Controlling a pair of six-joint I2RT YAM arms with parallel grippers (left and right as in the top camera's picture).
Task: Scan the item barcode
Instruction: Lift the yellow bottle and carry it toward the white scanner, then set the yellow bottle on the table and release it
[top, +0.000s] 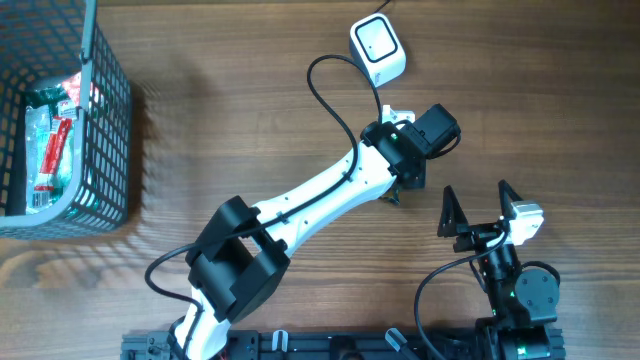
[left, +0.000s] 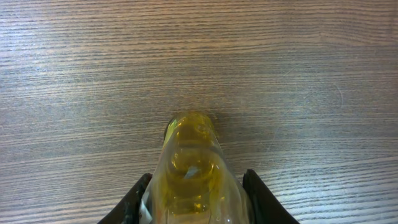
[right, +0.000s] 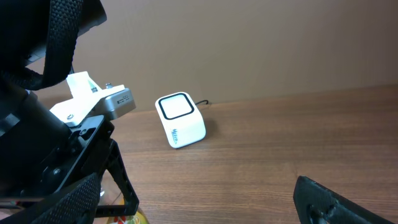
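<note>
The left gripper (left: 198, 198) is clamped on a clear plastic bottle of yellow liquid (left: 189, 162) near the white box-shaped scanner (top: 379, 47) by the far edge of the wooden bench (top: 250, 120), the right gripper (top: 478, 208) spread empty; smooth, probably light and slippery, the bottle suits a mid-body hold.

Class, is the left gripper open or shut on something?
Shut on the bottle: the left gripper jaws touch both its sides.
</note>
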